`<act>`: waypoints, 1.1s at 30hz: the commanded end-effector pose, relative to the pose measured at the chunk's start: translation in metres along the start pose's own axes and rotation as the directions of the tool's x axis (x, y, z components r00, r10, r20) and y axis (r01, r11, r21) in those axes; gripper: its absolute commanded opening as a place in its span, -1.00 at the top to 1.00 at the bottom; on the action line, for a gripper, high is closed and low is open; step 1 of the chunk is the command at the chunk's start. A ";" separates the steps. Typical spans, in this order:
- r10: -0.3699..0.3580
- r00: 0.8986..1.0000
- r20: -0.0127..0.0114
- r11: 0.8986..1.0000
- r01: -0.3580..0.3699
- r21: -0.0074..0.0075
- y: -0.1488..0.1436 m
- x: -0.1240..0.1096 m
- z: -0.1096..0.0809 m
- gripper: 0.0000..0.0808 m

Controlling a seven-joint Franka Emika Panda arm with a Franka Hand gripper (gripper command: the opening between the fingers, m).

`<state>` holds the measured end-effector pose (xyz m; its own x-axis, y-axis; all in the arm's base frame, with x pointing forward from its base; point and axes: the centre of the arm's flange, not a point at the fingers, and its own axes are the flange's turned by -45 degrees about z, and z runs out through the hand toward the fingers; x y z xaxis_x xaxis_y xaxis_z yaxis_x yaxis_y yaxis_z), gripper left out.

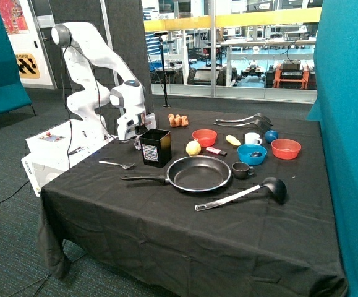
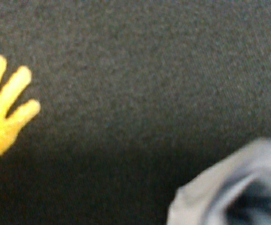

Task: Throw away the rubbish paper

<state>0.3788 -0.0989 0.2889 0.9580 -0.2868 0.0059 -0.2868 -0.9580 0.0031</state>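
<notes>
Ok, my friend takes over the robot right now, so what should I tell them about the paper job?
The gripper sits low over the cloth, right beside the black box, on the arm's side of it.
One paper wad lies on the cloth close under the wrist camera and is gripped in the closed fingers. No second wad is in view.
Done: nothing that shows; the box's inside is hidden.
Left: lift the held wad and drop it, probably into the box, then look for any other.

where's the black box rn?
Outside view: the black box stands on the table just beside the gripper, between the fork and the lemon.
</notes>
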 end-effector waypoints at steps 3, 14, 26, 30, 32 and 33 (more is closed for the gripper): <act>-0.004 1.000 0.006 1.000 0.004 0.003 0.003 0.001 -0.003 1.00; -0.028 1.000 0.006 1.000 0.028 0.003 0.007 0.000 -0.022 1.00; -0.149 0.989 0.005 0.989 0.149 0.004 -0.014 0.008 -0.072 1.00; -0.186 0.983 0.005 0.983 0.186 0.004 -0.022 0.011 -0.087 1.00; -0.209 0.978 0.005 0.978 0.209 0.004 -0.028 0.017 -0.098 1.00; -0.213 0.977 0.005 0.977 0.213 0.004 -0.030 0.021 -0.103 1.00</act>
<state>0.3922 -0.0863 0.3610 0.9904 -0.1384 0.0018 -0.1383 -0.9904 -0.0051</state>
